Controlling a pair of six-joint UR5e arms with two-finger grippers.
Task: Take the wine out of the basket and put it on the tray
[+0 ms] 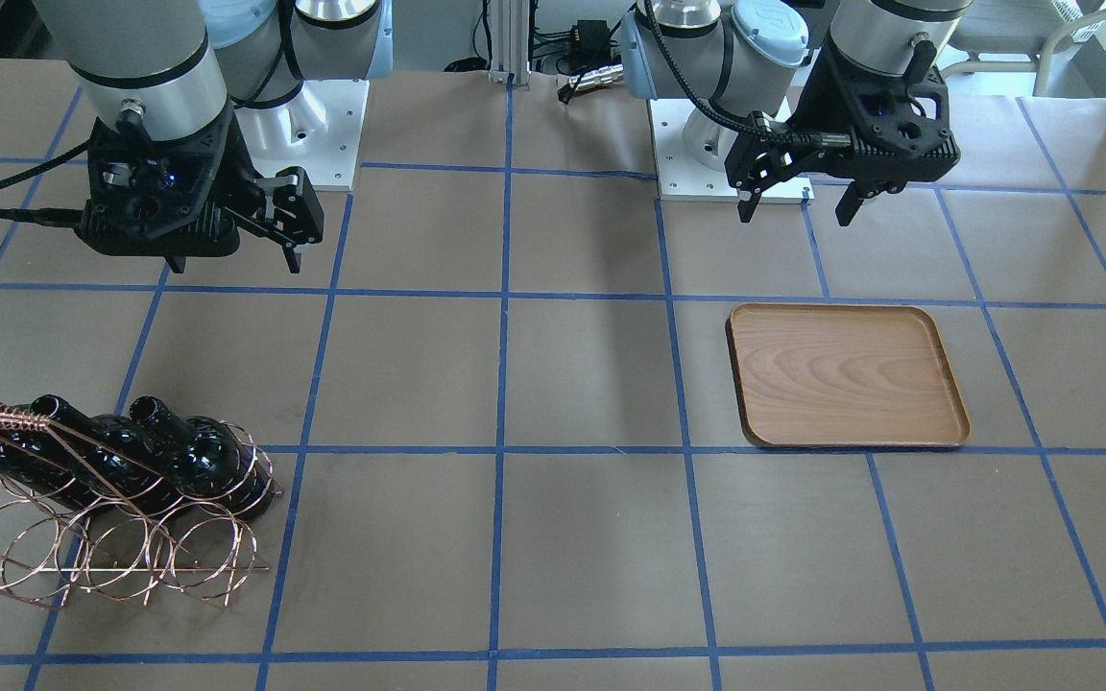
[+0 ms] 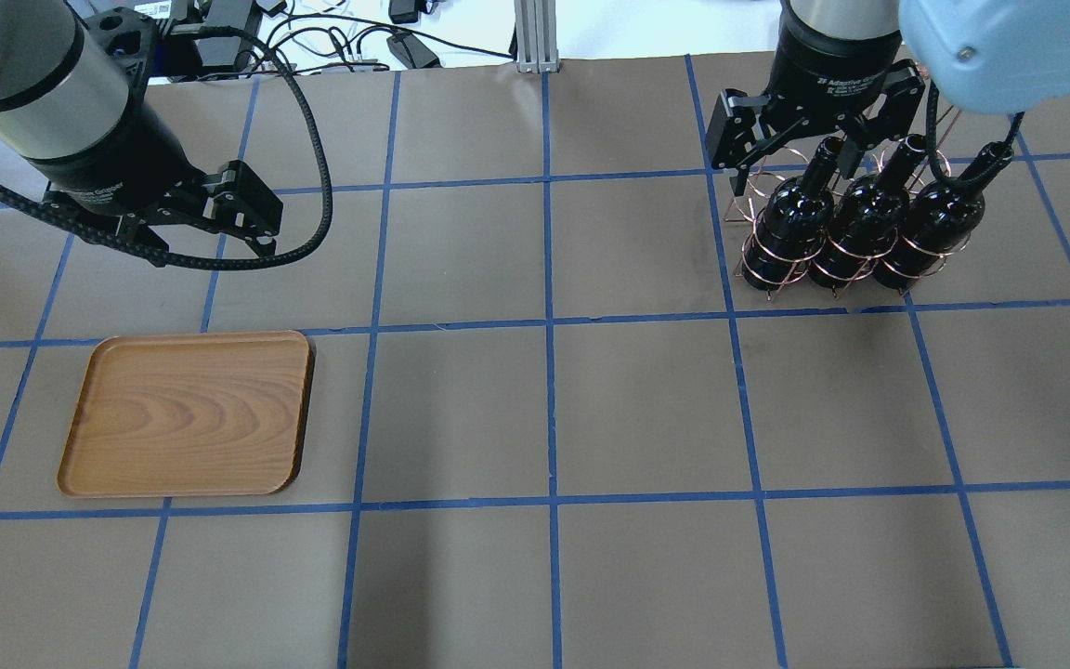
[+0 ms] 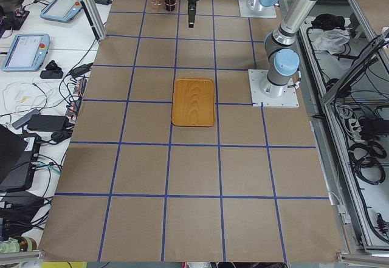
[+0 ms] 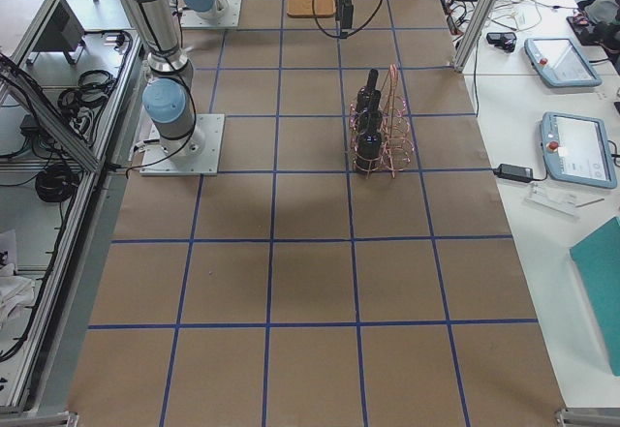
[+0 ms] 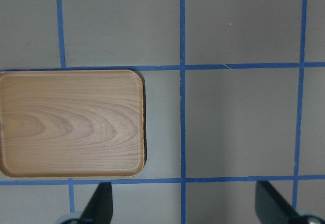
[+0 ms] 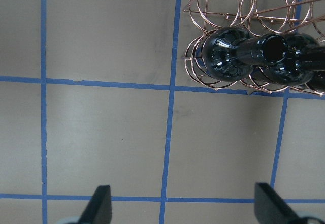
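Observation:
Three glossy near-black wine bottles (image 1: 111, 451) lie tilted, necks up, in the copper wire basket (image 1: 131, 561). They also show in the overhead view (image 2: 860, 218) and the right wrist view (image 6: 228, 59). My right gripper (image 2: 781, 165) is open and empty, hovering above bare table near the basket (image 2: 758, 269); in the right wrist view (image 6: 185, 206) the bottles sit at the upper right. The brown wooden tray (image 2: 191, 413) lies bare. My left gripper (image 2: 215, 243) is open and empty above the table just beyond the tray (image 5: 71, 125).
The table is brown paper with a blue tape grid (image 2: 549, 325). Both arm bases (image 1: 318, 134) stand on white plates at the robot's side. Side benches hold tablets (image 4: 567, 59) and cables beyond the table's edge.

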